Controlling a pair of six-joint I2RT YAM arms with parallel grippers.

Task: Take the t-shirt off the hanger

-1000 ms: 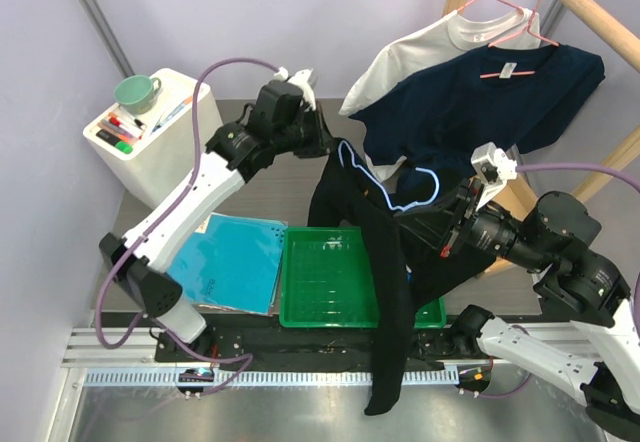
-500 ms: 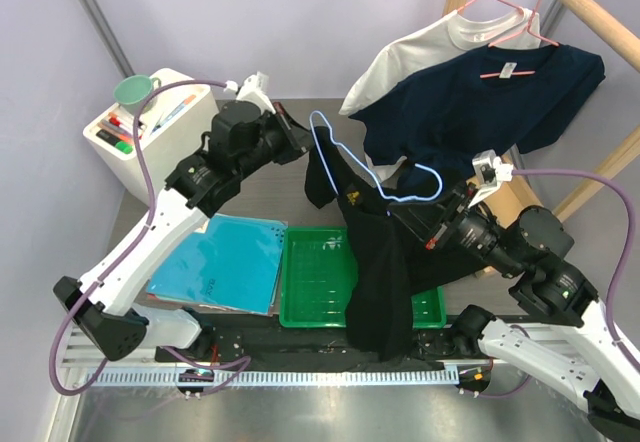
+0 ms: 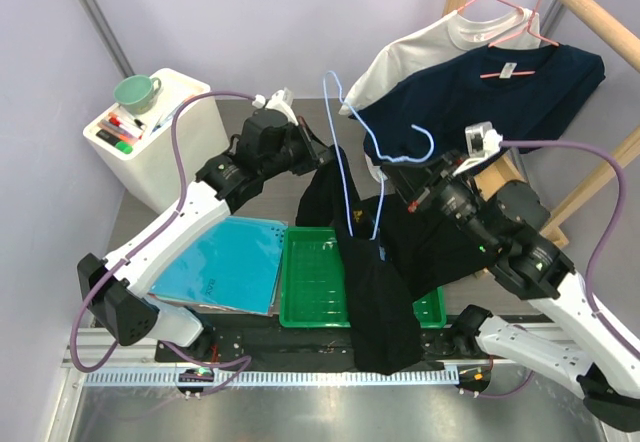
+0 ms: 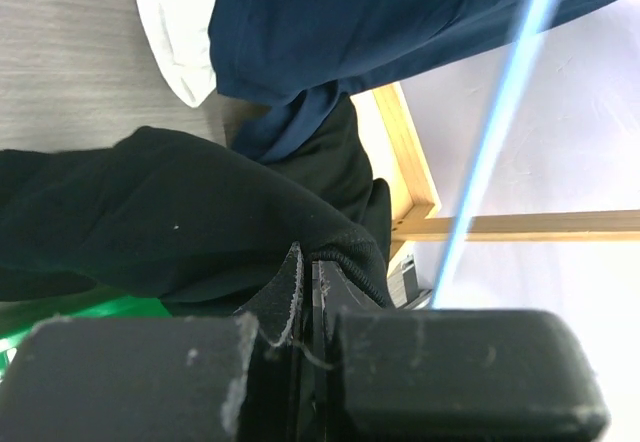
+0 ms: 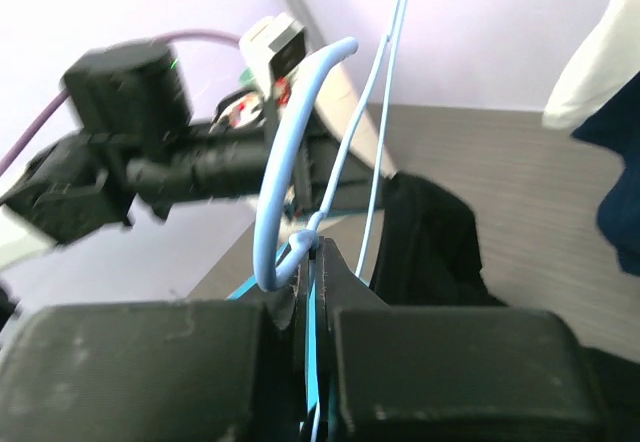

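Observation:
A black t-shirt (image 3: 375, 282) hangs in the air over the green tray, its lower end near the table's front edge. My left gripper (image 3: 318, 154) is shut on the shirt's upper edge (image 4: 340, 252). My right gripper (image 3: 412, 184) is shut on the neck of a light blue wire hanger (image 3: 345, 152), right below its hook (image 5: 290, 162). The hanger is lifted above the shirt; one of its ends still runs down into the black cloth. The shirt also shows in the right wrist view (image 5: 430, 232).
A green tray (image 3: 310, 287) lies under the shirt, a blue folder (image 3: 225, 262) to its left. A white box (image 3: 150, 127) with a green cup stands at the back left. A navy shirt (image 3: 480, 102) and a white shirt (image 3: 420, 47) hang on a wooden rack at the right.
My right gripper has moved the blue hanger toward the back, partly out of the shirt. My left gripper has stayed almost in place with the shirt's edge. The shirt hangs lower.

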